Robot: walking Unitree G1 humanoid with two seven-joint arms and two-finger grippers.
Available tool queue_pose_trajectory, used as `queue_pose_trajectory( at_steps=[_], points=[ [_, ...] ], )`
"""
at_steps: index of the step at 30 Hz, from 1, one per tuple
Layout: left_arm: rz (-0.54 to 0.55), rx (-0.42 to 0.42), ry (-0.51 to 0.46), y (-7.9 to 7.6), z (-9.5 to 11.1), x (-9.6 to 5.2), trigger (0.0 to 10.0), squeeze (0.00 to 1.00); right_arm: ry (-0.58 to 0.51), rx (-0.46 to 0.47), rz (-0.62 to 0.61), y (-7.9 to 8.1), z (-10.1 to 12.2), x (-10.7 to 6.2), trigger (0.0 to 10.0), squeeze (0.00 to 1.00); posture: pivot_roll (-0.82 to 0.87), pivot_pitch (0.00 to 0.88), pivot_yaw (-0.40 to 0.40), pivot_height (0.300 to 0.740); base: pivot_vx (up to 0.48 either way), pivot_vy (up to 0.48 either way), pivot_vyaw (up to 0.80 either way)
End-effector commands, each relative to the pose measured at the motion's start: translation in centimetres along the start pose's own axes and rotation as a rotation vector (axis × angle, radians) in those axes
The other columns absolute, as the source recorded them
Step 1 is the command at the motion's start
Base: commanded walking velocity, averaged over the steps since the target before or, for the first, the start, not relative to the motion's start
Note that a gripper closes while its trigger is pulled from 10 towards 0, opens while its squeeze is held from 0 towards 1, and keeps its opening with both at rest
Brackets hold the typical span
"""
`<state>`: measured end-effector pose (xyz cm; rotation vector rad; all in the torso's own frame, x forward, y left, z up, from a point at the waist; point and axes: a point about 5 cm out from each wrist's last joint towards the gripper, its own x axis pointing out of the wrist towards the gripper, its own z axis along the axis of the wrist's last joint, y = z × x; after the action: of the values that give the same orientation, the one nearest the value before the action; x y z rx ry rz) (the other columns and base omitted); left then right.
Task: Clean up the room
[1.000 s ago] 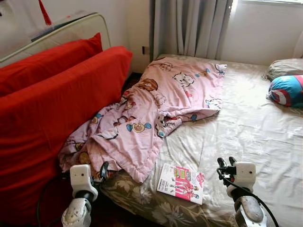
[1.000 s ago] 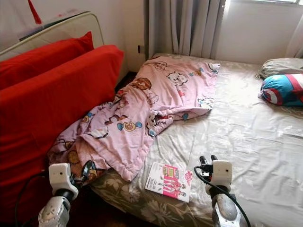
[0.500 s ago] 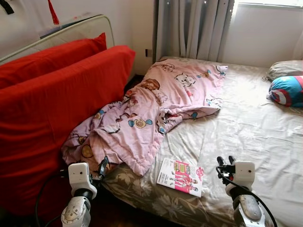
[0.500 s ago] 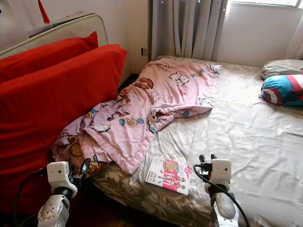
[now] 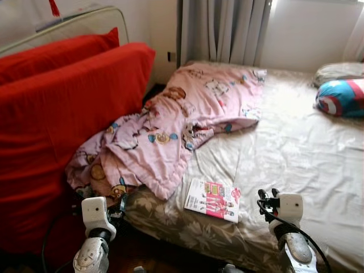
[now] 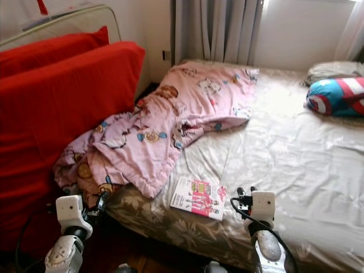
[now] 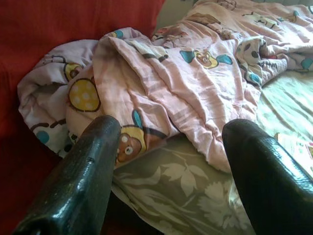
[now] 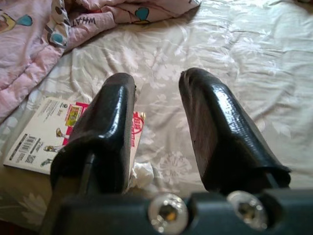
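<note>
A crumpled pink cartoon blanket [image 5: 182, 114] lies across the left side of the bed, hanging over its near left corner. A pink-and-white book [image 5: 213, 199] lies flat on the flowered sheet [image 5: 296, 148] near the front edge. My left gripper [image 5: 118, 203] is low by the bed's corner, open, just short of the blanket's hanging fold [image 7: 195, 73]. My right gripper [image 5: 267, 198] hovers over the sheet to the right of the book [image 8: 44, 127], open with nothing between its fingers. A small white crumpled scrap [image 8: 142, 174] lies by the book's corner.
Big red cushions [image 5: 62, 102] lean along the bed's left side. A blue-and-red pillow [image 5: 341, 96] and a grey pillow [image 5: 338, 71] lie at the far right. Grey curtains [image 5: 222, 28] hang behind the bed. Dark floor [image 5: 148, 250] shows below the bed's front edge.
The whole picture has shifted a little, so the camera has moved. Both arms keep the same pose, and the blanket and book lie where they were.
</note>
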<state>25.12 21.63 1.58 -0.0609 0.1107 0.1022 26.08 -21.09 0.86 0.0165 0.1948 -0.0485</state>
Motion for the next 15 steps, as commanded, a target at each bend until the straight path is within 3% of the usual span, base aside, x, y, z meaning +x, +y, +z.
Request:
queue_pose_trajectory(
  at_steps=[1, 15],
  points=[
    [0.006, -0.003, 0.001, 0.28, 0.15, -0.01, 10.0, 0.0, -0.007, 0.006, 0.005, 0.19, 0.3, 0.35, 10.0, 0.0, -0.07, 0.0, 0.014, 0.642, 0.0, 0.0, 0.0],
    [-0.004, 0.004, 0.007, 0.27, 0.14, -0.24, 10.0, 0.0, 0.019, 0.014, 0.023, 0.49, -0.12, 0.35, 10.0, 0.0, -0.06, 0.0, 0.014, 0.642, 0.0, 0.0, 0.0]
  ],
)
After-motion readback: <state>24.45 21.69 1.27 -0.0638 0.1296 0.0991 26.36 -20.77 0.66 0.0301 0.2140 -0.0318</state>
